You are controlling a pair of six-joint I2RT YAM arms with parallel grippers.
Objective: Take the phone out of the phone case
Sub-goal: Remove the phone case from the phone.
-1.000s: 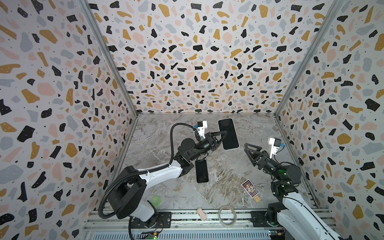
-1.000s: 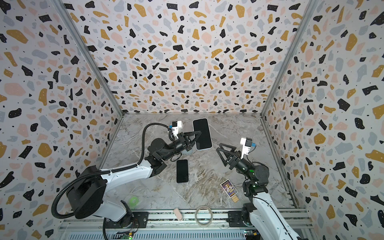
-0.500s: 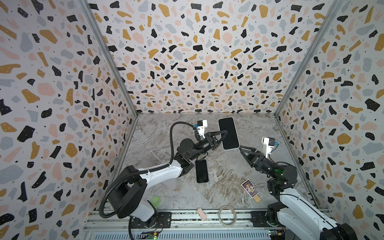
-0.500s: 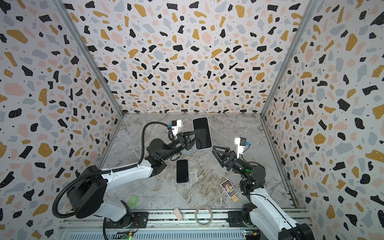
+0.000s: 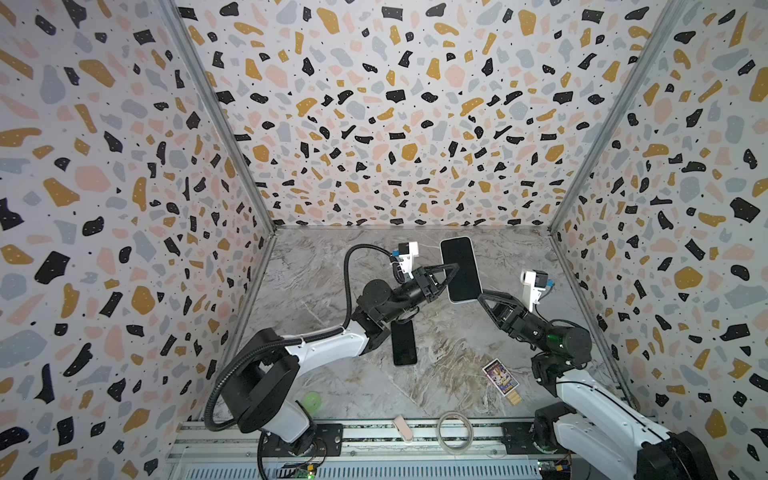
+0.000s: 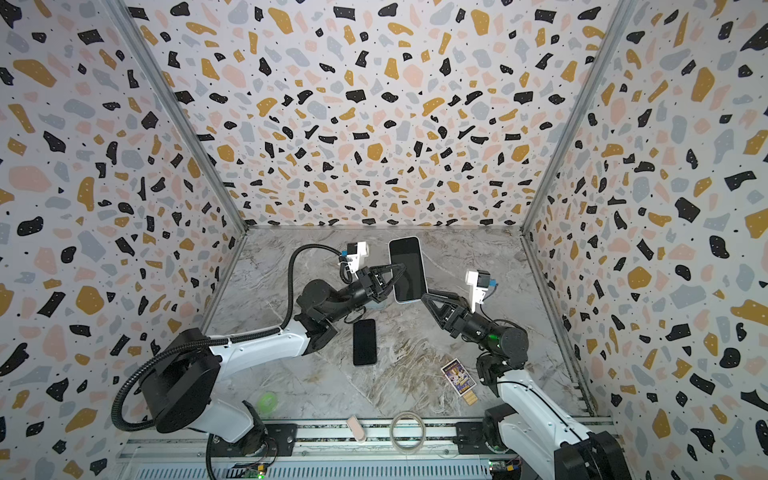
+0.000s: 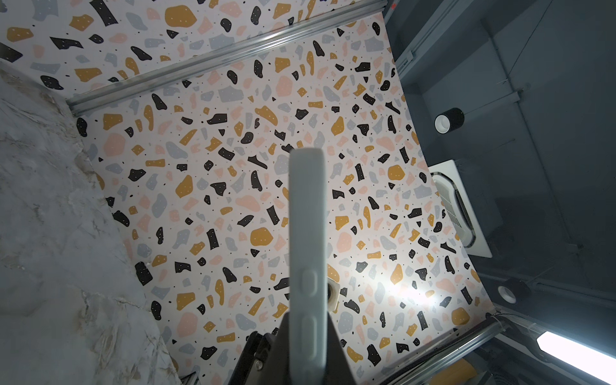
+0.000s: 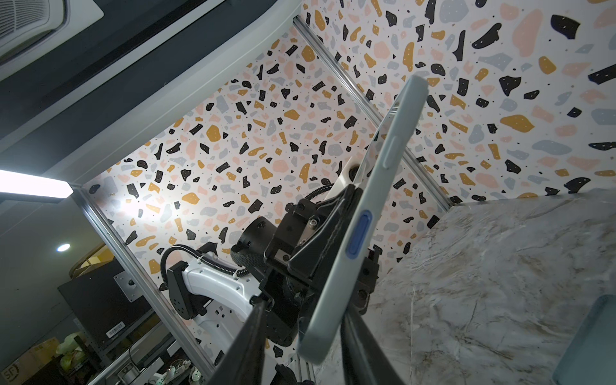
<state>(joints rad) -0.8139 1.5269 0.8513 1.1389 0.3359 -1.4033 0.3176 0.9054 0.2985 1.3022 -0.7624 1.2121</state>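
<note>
left pincer (image 5: 452, 276) pinches phone case (image 7: 306, 233) in the air | right pincer (image 8: 305, 310) spread round its end | lying around: 1 dark phone (image 5: 404, 343), 1 card (image 5: 498, 377), 1 ring (image 5: 439, 426)

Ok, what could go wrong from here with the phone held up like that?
The left pincer grips the cased phone by one long edge, aloft; a tug from the right pincer could twist it free to fall by the second phone. The right pincer's open jaws straddle its near end, case and all, so closing there may clamp both together.
</note>
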